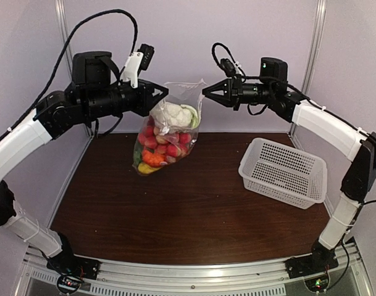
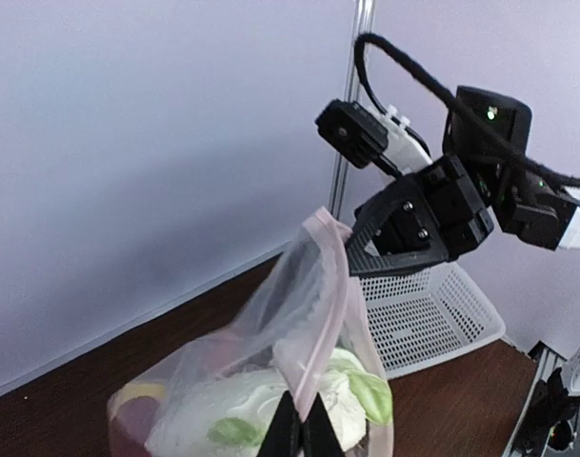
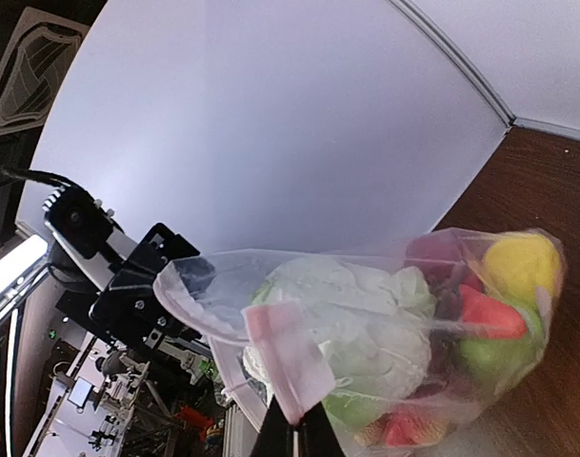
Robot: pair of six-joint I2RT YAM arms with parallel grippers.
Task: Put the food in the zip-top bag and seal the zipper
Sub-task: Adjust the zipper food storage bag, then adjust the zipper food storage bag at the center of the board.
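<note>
- the zip-top bag [image 1: 166, 132] hangs in the air above the brown table [image 1: 194, 209], strung between the two arms, with the white mesh basket [image 1: 283, 169] well apart on the right.
- the food [image 1: 158, 148] sits inside it: white cauliflower [image 1: 172, 114] on top, with red, orange, green and yellow pieces packed below.
- the left gripper [image 1: 160, 94] is clenched on the film at one side of the mouth. its wrist view shows the fingers [image 2: 288, 433] pinched together on the plastic.
- the right gripper [image 1: 206, 92] looks clamped on the opposite side. its wrist view shows the tips meeting at the pale pink zipper [image 3: 285, 367].
- handling, as i judge it: the film is thin, soft and slick, so it holds no shape and takes its form from the load. the toys are light singly, but together they pull the bag into a sagging, tilted pouch.
- the mouth looks slack and partly gaping rather than pressed flat.
- the best place to take hold is the zipper strip itself, which is the stiffest line on the bag, gripping close to its ends so it draws taut and straight.
- pinching lower on the crinkly wall would likely let the plastic slide or bunch.
- the risk is that a loosened pinch drops the whole load.
</note>
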